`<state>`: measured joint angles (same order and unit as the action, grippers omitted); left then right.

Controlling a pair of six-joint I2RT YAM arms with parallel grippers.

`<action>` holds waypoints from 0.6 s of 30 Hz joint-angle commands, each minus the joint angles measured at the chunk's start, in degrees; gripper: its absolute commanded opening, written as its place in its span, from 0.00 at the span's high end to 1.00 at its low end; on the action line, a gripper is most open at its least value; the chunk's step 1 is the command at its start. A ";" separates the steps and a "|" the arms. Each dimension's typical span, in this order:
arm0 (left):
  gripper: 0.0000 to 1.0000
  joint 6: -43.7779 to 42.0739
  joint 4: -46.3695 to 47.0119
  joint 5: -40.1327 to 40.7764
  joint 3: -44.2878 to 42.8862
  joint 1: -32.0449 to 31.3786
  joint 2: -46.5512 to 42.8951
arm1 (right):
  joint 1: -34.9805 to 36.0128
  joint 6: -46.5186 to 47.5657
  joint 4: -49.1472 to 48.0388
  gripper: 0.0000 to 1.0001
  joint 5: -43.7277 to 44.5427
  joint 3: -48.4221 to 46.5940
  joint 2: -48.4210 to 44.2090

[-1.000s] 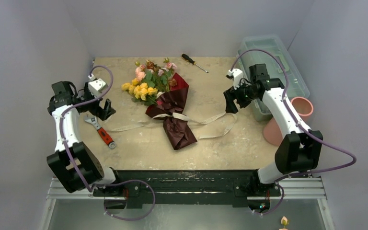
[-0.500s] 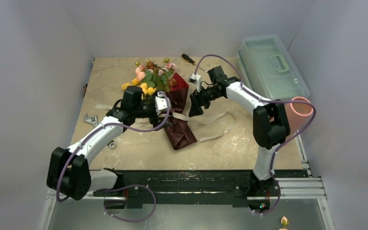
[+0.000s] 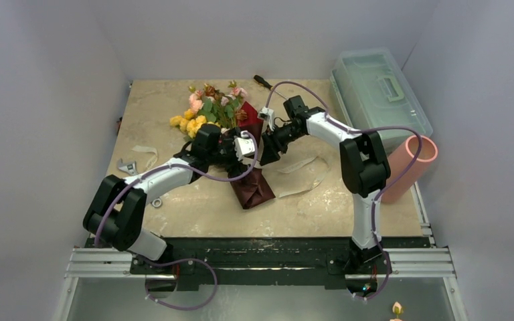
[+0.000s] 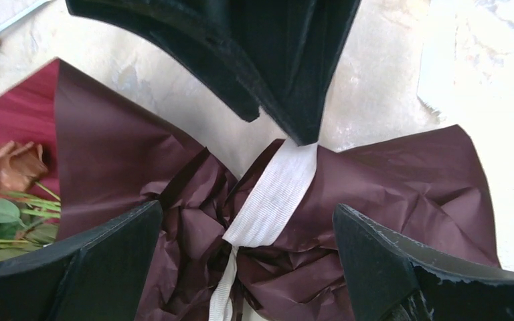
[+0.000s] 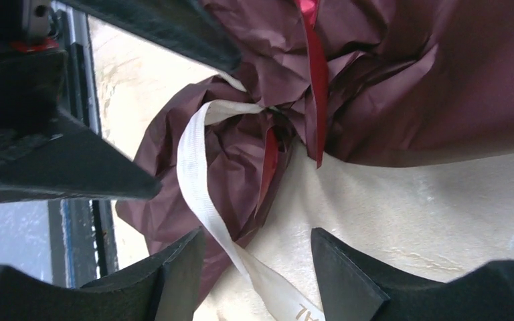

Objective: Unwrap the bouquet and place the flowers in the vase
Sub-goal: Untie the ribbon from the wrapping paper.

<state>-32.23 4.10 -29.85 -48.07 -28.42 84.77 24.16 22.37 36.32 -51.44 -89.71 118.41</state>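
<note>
The bouquet [image 3: 241, 157] lies on the table, its flowers [image 3: 206, 110] pointing to the far left and its dark red paper [image 4: 388, 187] gathered at a waist tied with a cream ribbon [image 4: 271, 200]. My left gripper [image 3: 246, 148] [image 4: 246, 210] is open wide, its fingers straddling that waist just above the paper. Facing it from the right, my right gripper [image 3: 266, 152] [image 5: 255, 237] is open, with a ribbon tail [image 5: 241, 257] running between its fingers and lying close to the left one. The salmon-pink vase [image 3: 408, 167] stands at the table's right edge.
A clear plastic box [image 3: 375, 87] with a handle sits at the back right. A screwdriver [image 3: 261, 79] lies behind the bouquet. A wrench [image 3: 127, 167] lies at the left, partly under my left arm. Loose ribbon tails [image 3: 308, 177] trail right of the paper.
Both arms have swung in from the sides of the table to the bouquet's tied waist. The right jaws have narrowed a little; the left jaws stand fully wide.
</note>
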 commanded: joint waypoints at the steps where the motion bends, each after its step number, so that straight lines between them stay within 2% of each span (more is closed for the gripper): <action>1: 0.00 -0.15 3.19 1.87 -0.71 -0.35 2.14 | 0.76 3.96 6.26 0.38 -5.53 -1.74 0.35; 5: 0.00 1.30 2.95 4.05 -1.25 -0.49 3.95 | 1.49 5.27 6.95 0.47 -5.26 -0.51 0.87; 13: 0.00 0.80 0.10 4.27 -0.28 -0.49 6.00 | 1.49 5.60 8.64 0.97 -5.30 -0.90 -1.46; 14: 0.00 0.07 -0.18 4.42 0.18 -0.49 5.83 | 1.46 5.36 8.68 1.00 -5.30 -0.83 -2.04; 18: 0.00 -3.22 -2.58 4.26 1.04 -0.49 5.68 | 1.28 4.85 9.56 1.00 -5.55 -0.91 -3.62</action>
<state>-32.67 4.10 -25.87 -47.99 -28.64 90.56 25.50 27.00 44.29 -55.07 -89.89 119.39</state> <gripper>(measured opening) 0.996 0.006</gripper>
